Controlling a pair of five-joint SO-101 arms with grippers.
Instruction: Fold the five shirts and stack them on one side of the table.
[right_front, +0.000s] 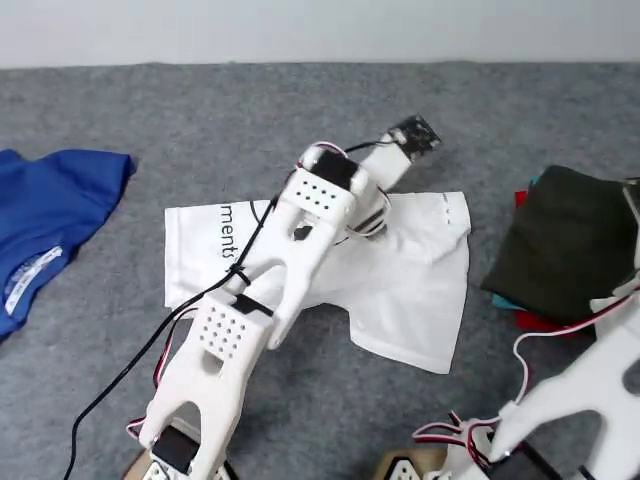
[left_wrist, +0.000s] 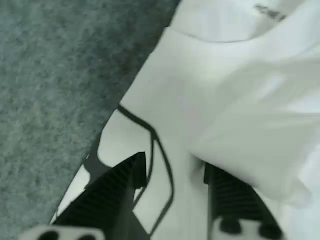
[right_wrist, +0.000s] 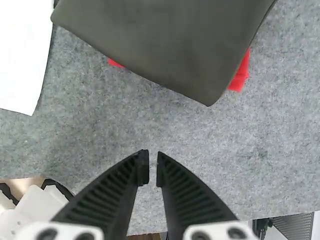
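Observation:
A white shirt (right_front: 410, 290) lies half spread in the middle of the table. My left arm (right_front: 320, 195) stretches over it from the near side. My left gripper (left_wrist: 175, 172) hangs open just above the white cloth (left_wrist: 210, 75), a raised fold lying beside one finger (left_wrist: 227, 197). A blue shirt (right_front: 50, 215) lies unfolded at the far left. On the right stands a stack with a dark folded shirt (right_front: 565, 240) on top and a red shirt (right_front: 540, 322) under it. My right gripper (right_wrist: 149, 167) is shut and empty over bare felt, just short of the dark shirt (right_wrist: 160, 40).
Grey felt (right_front: 300, 110) covers the table. A teal edge (right_front: 500, 300) shows low in the stack. My right arm (right_front: 590, 390) stands at the near right corner. A corner of the white shirt (right_wrist: 22, 55) reaches close to the stack.

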